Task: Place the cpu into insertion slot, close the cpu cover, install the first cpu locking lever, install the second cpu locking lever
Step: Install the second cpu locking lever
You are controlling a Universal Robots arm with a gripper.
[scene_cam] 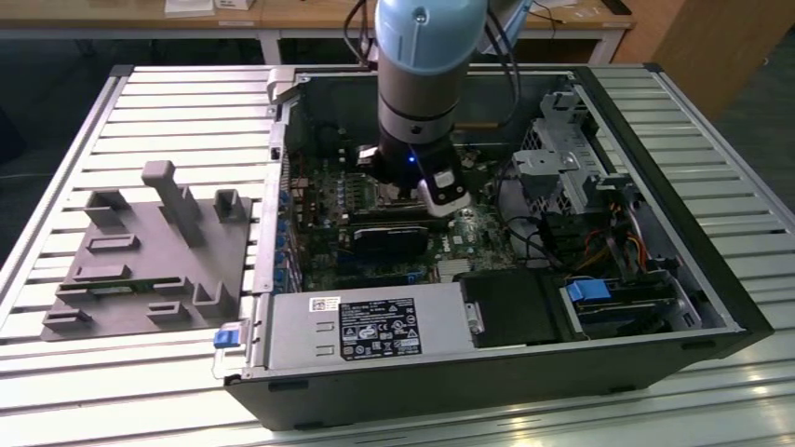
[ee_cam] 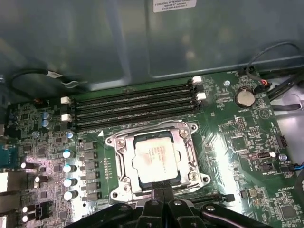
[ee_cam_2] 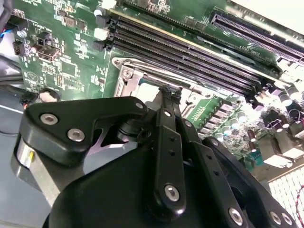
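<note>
Exterior view: arm blocks the insertion slot partly, and its upper part is cut off by the frame's top edge. Second wrist view: gripper linkage covers most of the cpu cover; only the far part shows. First wrist view: near edge of the cpu sits behind the fingertips; locking lever positions too fine to judge. Can't tell if fingertips touch the socket frame.
</note>
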